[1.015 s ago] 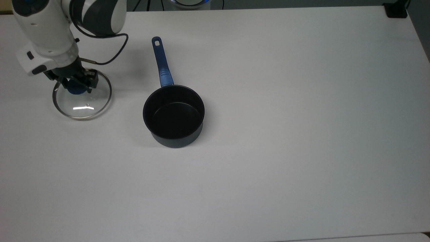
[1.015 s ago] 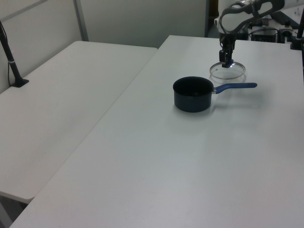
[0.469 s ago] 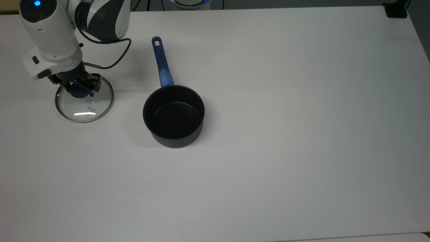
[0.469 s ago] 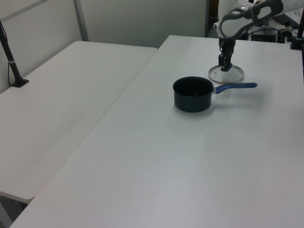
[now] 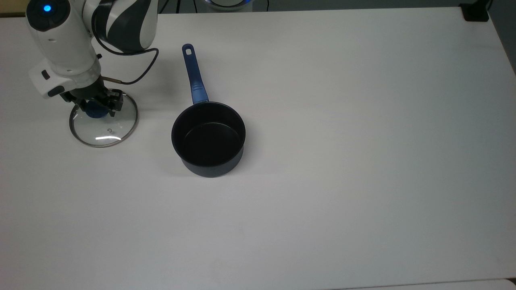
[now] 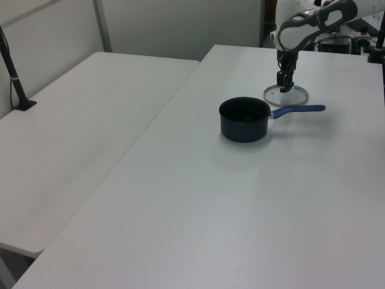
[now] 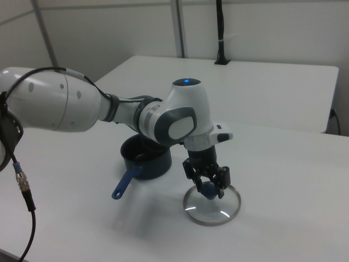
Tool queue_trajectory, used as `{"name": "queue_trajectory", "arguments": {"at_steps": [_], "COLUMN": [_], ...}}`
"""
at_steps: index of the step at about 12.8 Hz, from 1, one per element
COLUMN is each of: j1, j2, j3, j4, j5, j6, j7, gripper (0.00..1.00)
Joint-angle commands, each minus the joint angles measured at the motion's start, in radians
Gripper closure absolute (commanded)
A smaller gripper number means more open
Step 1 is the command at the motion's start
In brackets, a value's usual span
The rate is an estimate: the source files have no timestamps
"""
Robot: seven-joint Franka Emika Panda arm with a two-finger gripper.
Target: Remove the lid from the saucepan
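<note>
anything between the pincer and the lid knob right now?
Nothing visible. The pincer sits right at the blue knob of the lid, which lies on the table, apart from the open saucepan on the top view's right of it.

Open table point(image 5: 342, 161) stretched across the top view's right. The saucepan point(image 5: 208, 139) and the lid point(image 5: 103, 125) stood well apart, leaving a passable gap.

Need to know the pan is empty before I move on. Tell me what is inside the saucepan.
In the top view the saucepan holds nothing but its bare black bottom. The lid lies apart on the table, under the gripper.
</note>
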Motion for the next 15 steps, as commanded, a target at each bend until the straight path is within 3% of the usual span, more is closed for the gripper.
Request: {"name": "queue_trajectory", "arguments": {"at_steps": [1, 2, 4, 6, 9, 13, 15], "j1": [0.000, 0.001, 0.007, 0.038, 0.057, 0.113, 0.156], "j2": [-0.007, -0.010, -0.042, -0.146, -0.300, -0.395, -0.421], "j3": [0.002, 0.002, 0.002, 0.012, 0.121, 0.251, 0.264], "j4": [-0.019, -0.017, -0.014, -0.009, -0.006, -0.005, -0.005], "j5": [0.005, 0.005, 0.005, 0.005, -0.004, -0.006, -0.006], "j6": [0.018, 0.016, -0.017, -0.135, -0.273, -0.445, -0.461], "j7": [-0.017, -0.014, -0.003, 0.024, 0.168, 0.264, 0.285], "gripper": [0.10, 0.00, 0.00, 0.00, 0.00, 0.00, 0.00]}}
